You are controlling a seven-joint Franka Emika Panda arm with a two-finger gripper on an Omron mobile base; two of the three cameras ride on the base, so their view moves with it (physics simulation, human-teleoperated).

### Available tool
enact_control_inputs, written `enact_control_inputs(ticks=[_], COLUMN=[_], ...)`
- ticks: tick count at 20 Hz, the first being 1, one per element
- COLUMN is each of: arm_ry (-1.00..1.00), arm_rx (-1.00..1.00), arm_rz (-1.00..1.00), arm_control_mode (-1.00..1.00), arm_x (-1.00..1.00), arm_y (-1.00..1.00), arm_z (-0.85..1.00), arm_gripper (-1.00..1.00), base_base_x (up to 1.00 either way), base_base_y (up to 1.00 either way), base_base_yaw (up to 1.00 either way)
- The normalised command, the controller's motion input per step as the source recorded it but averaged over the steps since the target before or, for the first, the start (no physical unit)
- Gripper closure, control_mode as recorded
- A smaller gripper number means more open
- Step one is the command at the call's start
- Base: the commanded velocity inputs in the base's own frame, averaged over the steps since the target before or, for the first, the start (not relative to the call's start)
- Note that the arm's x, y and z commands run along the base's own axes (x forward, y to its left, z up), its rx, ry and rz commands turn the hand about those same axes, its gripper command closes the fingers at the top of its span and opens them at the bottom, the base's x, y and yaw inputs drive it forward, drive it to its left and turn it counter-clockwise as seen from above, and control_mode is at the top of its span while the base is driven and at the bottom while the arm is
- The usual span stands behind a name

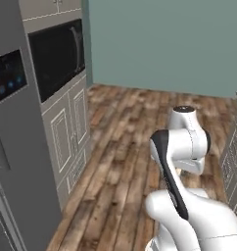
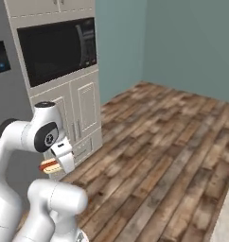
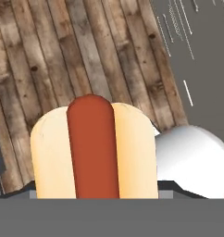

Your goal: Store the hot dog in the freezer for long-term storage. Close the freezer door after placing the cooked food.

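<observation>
Fridge [image 1: 17, 162] stands left of the gripper [image 2: 59, 163], grey, its dark touchscreen [image 1: 8, 76] high on the door. Gripper clenched on the hot dog [image 2: 49, 165], held low beside the arm; in the hand view the hot dog fills the space just ahead of the fingers, sausage up. Black-fronted microwave [image 2: 57, 47] above and beyond. Plank floor [image 2: 159, 151] runs below and to the right.
</observation>
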Motion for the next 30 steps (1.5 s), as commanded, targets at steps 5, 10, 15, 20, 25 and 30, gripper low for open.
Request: enact_control_inputs(ticks=[5,10,15,20,25,30], arm_ry=[0.0,0.0,0.0,0.0,0.0,0.0], arm_rx=[0.0,0.0,0.0,0.0,0.0,0.0], arm_rz=[0.0,0.0,0.0,0.0,0.0,0.0], arm_control_mode=[1.0,1.0,1.0,1.0,1.0,1.0], arm_x=[0.0,0.0,0.0,0.0,0.0,0.0], arm_y=[0.0,0.0,0.0,0.0,0.0,0.0], arm_z=[0.0,0.0,0.0,0.0,0.0,0.0], arm_gripper=[1.0,1.0,1.0,1.0,1.0,1.0], base_base_x=[1.0,0.8,0.53,0.41,0.55,0.63], base_base_y=[-0.06,-0.18,-0.09,-0.03,-0.13,-0.26], base_base_yaw=[0.62,0.86,0.97,0.99,0.87,0.69])
